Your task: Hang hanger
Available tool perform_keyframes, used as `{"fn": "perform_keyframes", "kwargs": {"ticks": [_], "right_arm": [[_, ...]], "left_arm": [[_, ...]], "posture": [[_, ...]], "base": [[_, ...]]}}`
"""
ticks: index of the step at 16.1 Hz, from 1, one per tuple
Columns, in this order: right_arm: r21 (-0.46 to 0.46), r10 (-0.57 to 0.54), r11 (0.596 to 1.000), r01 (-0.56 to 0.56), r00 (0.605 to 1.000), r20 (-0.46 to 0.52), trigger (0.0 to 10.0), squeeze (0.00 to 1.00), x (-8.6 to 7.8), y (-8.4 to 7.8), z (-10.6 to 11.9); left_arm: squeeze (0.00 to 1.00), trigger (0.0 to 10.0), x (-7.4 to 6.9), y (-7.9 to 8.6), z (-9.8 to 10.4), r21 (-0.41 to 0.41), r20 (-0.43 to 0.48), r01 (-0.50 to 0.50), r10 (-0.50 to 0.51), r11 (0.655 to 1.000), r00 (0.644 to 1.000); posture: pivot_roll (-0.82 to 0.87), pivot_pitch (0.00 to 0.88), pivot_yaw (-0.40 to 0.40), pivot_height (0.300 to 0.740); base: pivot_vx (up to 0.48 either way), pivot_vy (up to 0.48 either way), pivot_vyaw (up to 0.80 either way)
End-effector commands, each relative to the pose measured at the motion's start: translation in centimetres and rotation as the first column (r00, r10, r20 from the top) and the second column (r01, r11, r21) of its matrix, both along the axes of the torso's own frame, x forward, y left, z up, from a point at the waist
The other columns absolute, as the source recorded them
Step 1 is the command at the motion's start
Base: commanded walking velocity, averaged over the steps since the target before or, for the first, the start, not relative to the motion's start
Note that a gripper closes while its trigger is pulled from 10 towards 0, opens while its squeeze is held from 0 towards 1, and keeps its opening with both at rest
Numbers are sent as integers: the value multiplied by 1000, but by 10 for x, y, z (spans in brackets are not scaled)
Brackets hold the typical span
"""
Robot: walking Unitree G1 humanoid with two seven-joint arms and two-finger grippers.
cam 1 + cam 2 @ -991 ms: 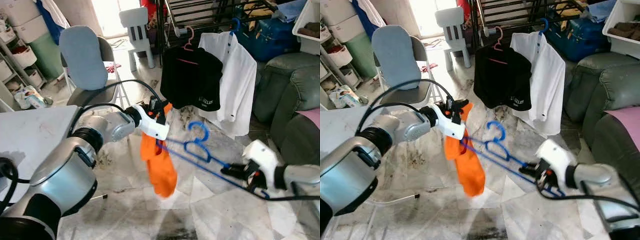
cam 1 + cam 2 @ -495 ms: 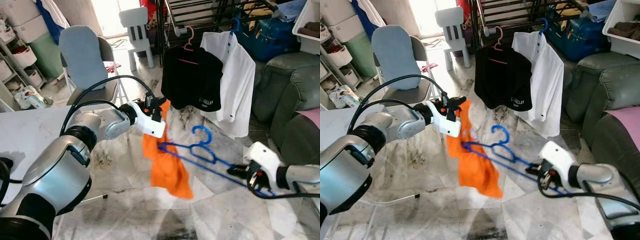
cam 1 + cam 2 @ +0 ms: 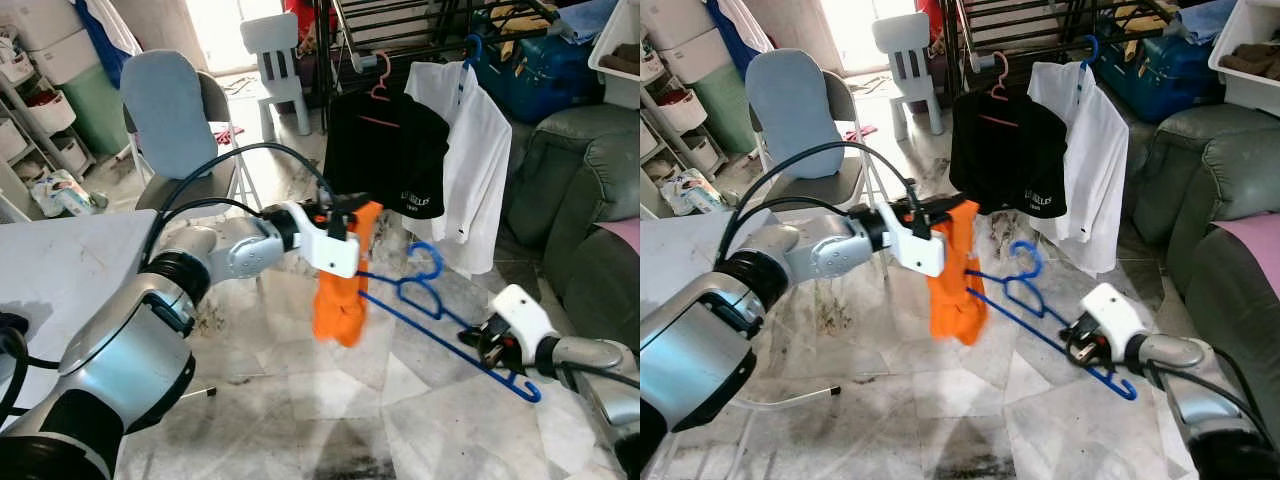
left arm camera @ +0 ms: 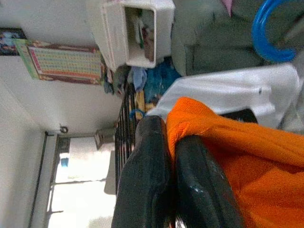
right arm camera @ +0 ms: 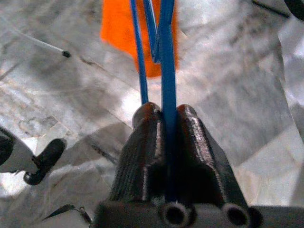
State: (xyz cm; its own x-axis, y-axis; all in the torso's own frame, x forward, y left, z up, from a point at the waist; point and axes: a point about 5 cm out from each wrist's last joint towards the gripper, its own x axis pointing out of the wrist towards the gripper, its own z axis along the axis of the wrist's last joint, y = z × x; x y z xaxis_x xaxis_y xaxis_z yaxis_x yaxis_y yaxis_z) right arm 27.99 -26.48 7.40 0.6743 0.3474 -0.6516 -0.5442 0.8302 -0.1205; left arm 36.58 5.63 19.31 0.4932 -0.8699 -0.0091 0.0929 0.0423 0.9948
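My left gripper [image 3: 352,207] is shut on the top edge of an orange garment [image 3: 338,300], which hangs bunched below it over the marble floor. The left wrist view shows both black fingers [image 4: 148,175] pinching the orange cloth [image 4: 247,156]. A blue hanger [image 3: 415,292] stretches from the garment down to my right gripper [image 3: 482,345], with its hook pointing up. That gripper is low on the right and shut on the hanger's thin blue bar [image 5: 166,71], which runs out toward the orange garment [image 5: 121,28].
A dark rack behind holds a black shirt [image 3: 385,150] on a pink hanger and a white shirt [image 3: 470,160] on a blue one. Grey chair [image 3: 170,120] and white table [image 3: 60,270] stand left, green sofa [image 3: 590,200] right, a small white chair [image 3: 275,60] far back.
My left gripper carried the orange garment right, toward the rack, and the cloth now hangs bunched. The hanger swung with it, and the right gripper moved down a little.
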Motion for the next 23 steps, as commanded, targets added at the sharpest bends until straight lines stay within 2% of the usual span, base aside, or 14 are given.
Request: {"fn": "perform_keyframes", "kwargs": {"ticks": [1, 2, 5, 8, 10, 11, 13, 14, 16, 17, 18, 19, 20, 23], "right_arm": [[-46, -82, 996, 81, 996, -28, 10000, 0, -1, -8, -9], [-35, -142, 989, 142, 990, -15, 10000, 0, 1, -13, -10], [117, -294, 953, 279, 945, 140, 10000, 0, 23, -10, 12], [449, -267, 878, 167, 949, 170, 10000, 0, 35, 25, 35], [501, -227, 858, 116, 960, 167, 10000, 0, 35, 37, 39], [523, -123, 852, 21, 979, 162, 10000, 0, 29, 50, 41], [502, 36, 859, -102, 990, 140, 10000, 0, 14, 64, 36], [455, 133, 877, -157, 987, 84, 10000, 0, 0, 67, 24], [338, 267, 911, -235, 962, -51, 10000, 0, -27, 59, 2], [283, 288, 925, -255, 954, -81, 10000, 0, -33, 53, -3], [233, 293, 936, -263, 950, -105, 10000, 0, -37, 45, -4], [122, 250, 964, -235, 959, -131, 10000, 0, -37, 26, -6], [-56, 161, 984, -169, 979, -126, 10000, 0, -30, -1, -5], [-155, -21, 988, 25, 999, 31, 10000, 0, -3, -18, 13]], "left_arm": [[0, 10000, -1, -4, 17, -73, 35, 36, -34, 997, 999], [0, 10000, -2, -6, 18, -84, 20, 49, -47, 995, 999], [0, 10000, -6, -5, 3, -50, -17, 53, -54, 997, 998], [0, 10000, -12, -12, -7, -6, -9, 96, -96, 995, 995], [0, 10000, -14, -15, -10, 6, -20, 97, -97, 995, 995], [0, 10000, -12, -16, -12, 17, -21, 75, -75, 997, 997], [0, 10000, -9, -16, -12, 11, -37, 43, -43, 999, 998], [0, 10000, -6, -15, -9, -9, -41, 24, -25, 1000, 999], [0, 10000, -4, -12, -5, -28, -57, 5, -6, 1000, 998], [0, 10000, -4, -11, -6, -23, -64, -2, 0, 1000, 998], [0, 10000, -4, -9, -8, -14, -63, -5, 4, 1000, 998], [0, 10000, -3, -7, -10, -2, -71, -12, 12, 1000, 997], [0, 10000, -3, -6, -12, 7, -76, -19, 20, 1000, 997], [0, 10000, -3, -5, -12, 12, -85, -19, 20, 1000, 996]], "posture": [[-180, 0, 142, 740], [-180, 0, 142, 740], [-182, 0, 143, 740], [-181, 0, 138, 740], [-183, 0, 136, 740], [-182, 0, 133, 740], [-187, 0, 131, 740], [-187, 0, 129, 740], [-187, 0, 129, 740], [-187, 0, 129, 740], [-187, 0, 130, 740], [-190, 0, 133, 740], [-192, 0, 134, 740], [-194, 0, 137, 740]], "base": [[0, 0, 0], [0, 0, 0], [0, 0, 0], [0, 0, 0], [0, 0, 0], [0, 0, 0], [0, 0, 0], [0, 0, 0], [0, 0, 0], [0, 0, 0], [0, 0, 0], [0, 0, 0], [0, 0, 0], [0, 0, 0]]}}
